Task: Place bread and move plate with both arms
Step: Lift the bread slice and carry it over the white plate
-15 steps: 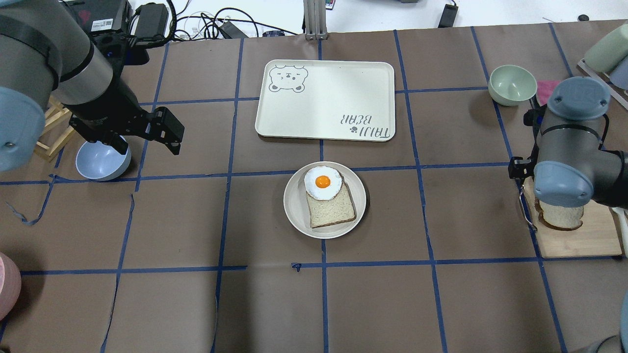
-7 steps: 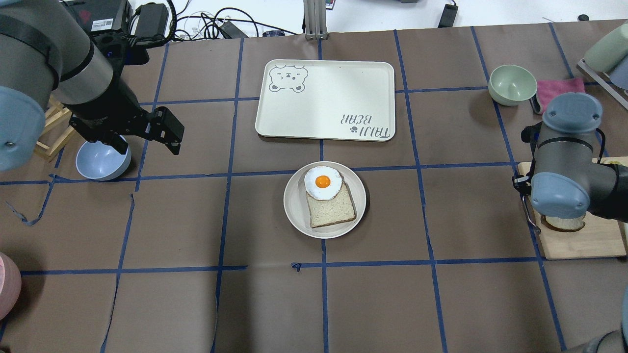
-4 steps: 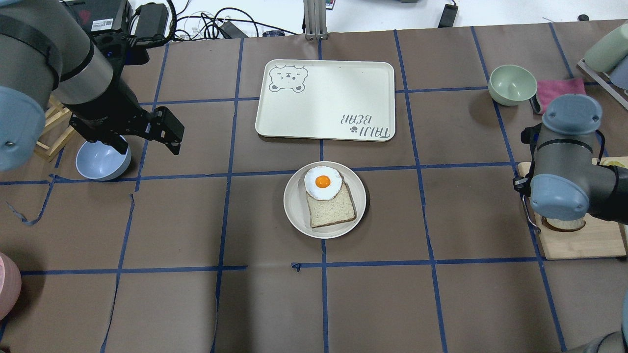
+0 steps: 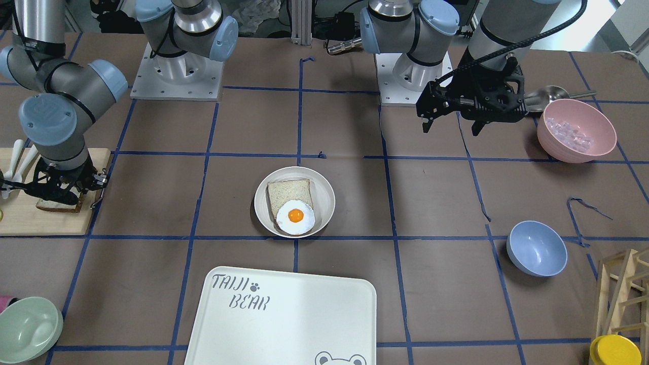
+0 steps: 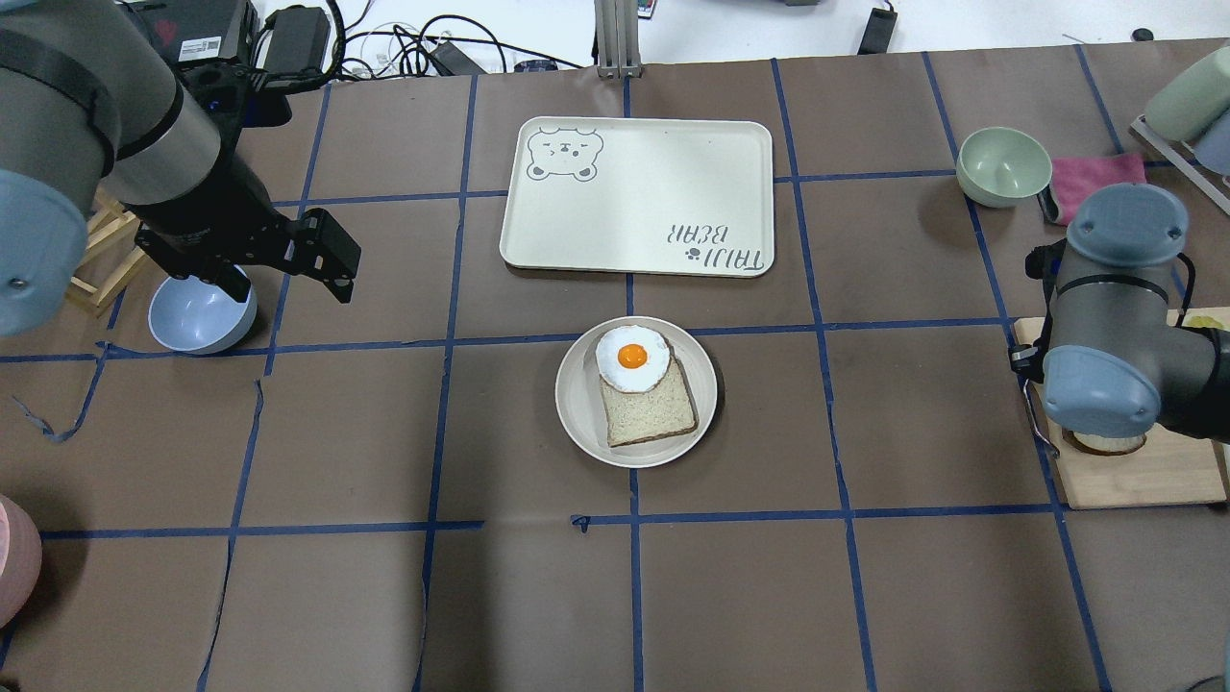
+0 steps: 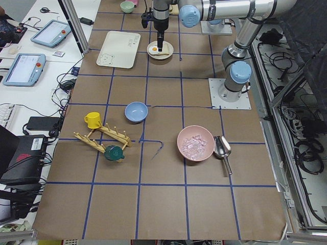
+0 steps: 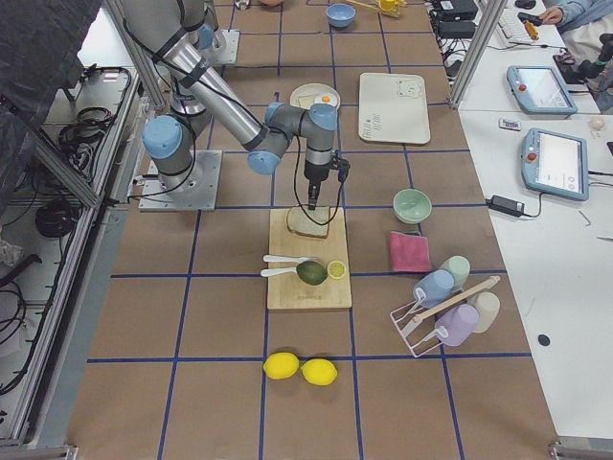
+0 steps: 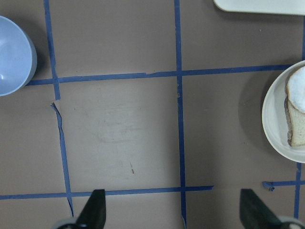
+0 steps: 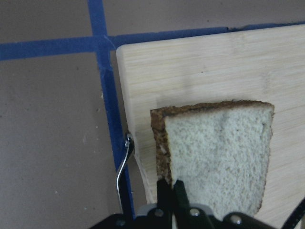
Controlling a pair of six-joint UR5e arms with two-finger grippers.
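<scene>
The bread [image 9: 219, 152] lies on a wooden cutting board [image 5: 1134, 481] at the table's right end. It also shows in the front view [image 4: 53, 205]. My right gripper [image 9: 171, 188] is down on it, with its fingers close together on the crust edge. The round cream plate [image 5: 577, 423] sits mid-table and holds a flatter bread slice [image 5: 653, 408] with a fried egg [image 5: 631, 358] on top. My left gripper [image 5: 288, 284] is open and empty, hovering above the table to the left of the plate, near the blue bowl [image 5: 197, 315].
The white TAIJI BEAR tray [image 5: 639, 197] lies beyond the plate. A green bowl [image 5: 1004, 165] and a pink cloth [image 5: 1095, 173] are at the back right. A pink bowl of ice [image 4: 575, 129] and a wooden rack [image 4: 621, 294] stand on the left arm's side.
My right arm has shifted over the cutting board and come down onto the bread, covering most of it from above. The left arm, the plate and the tray have not moved.
</scene>
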